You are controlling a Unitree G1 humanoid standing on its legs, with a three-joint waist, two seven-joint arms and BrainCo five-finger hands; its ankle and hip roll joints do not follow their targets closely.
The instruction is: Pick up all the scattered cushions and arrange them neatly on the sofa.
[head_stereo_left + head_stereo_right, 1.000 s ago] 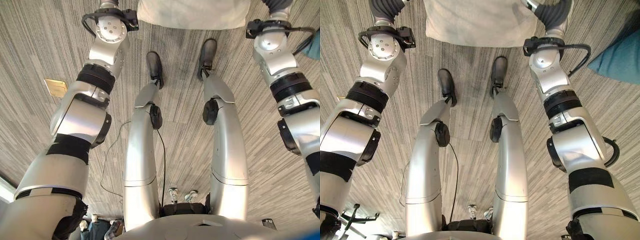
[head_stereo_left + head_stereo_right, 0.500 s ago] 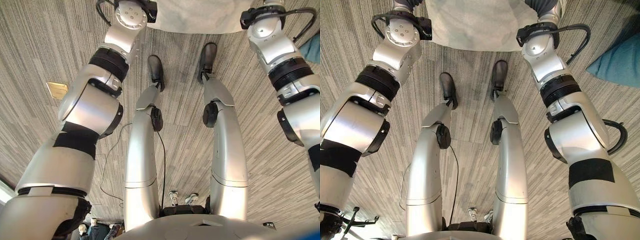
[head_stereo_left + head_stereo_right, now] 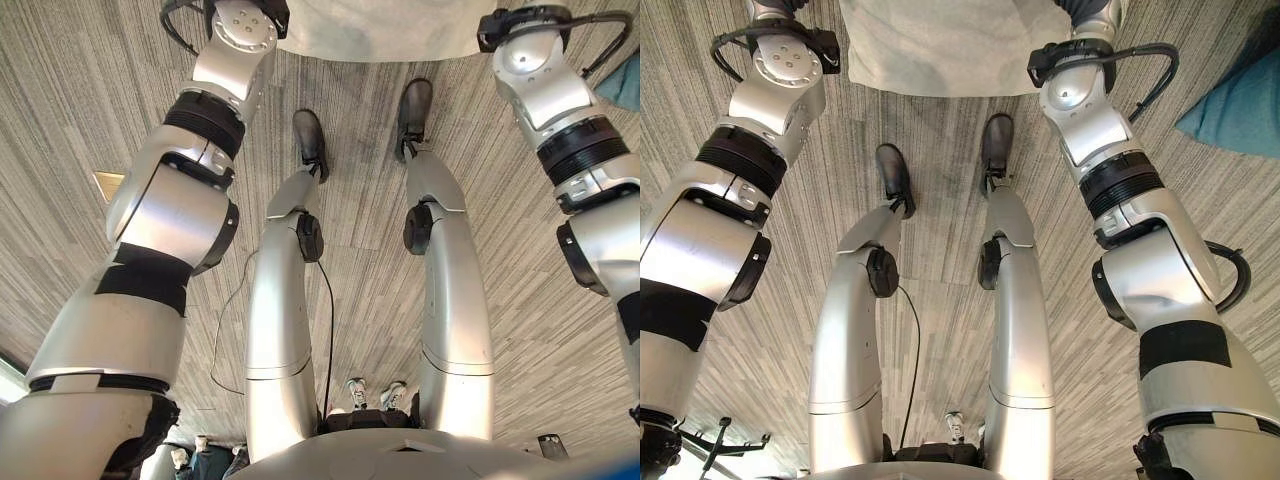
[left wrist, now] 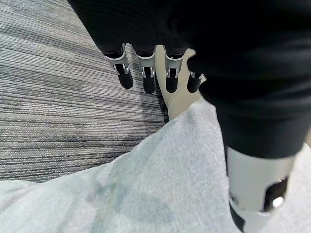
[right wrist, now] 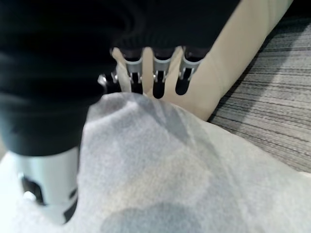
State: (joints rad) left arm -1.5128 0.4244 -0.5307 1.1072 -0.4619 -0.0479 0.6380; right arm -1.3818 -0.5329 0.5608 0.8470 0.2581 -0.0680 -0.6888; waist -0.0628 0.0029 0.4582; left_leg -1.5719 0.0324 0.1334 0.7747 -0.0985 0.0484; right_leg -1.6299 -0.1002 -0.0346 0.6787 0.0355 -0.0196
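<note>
**Pale cushion held between 2 hands, with little margin**

The pale grey cushion is off the striped carpet, pinched at its 2 side edges in front of the robot. The left hand curls its fingers down over one edge, thumb on the near face; the right hand grips the opposite edge the same way.

The biggest risk, as I judge it, is the soft fabric slipping out of one hand, so the cushion swings or drops. Smaller: its sagging lower edge could catch underfoot. A beige cushion lies just beyond the right hand and could be nudged. A teal cushion waits on the carpet to the right.
</note>
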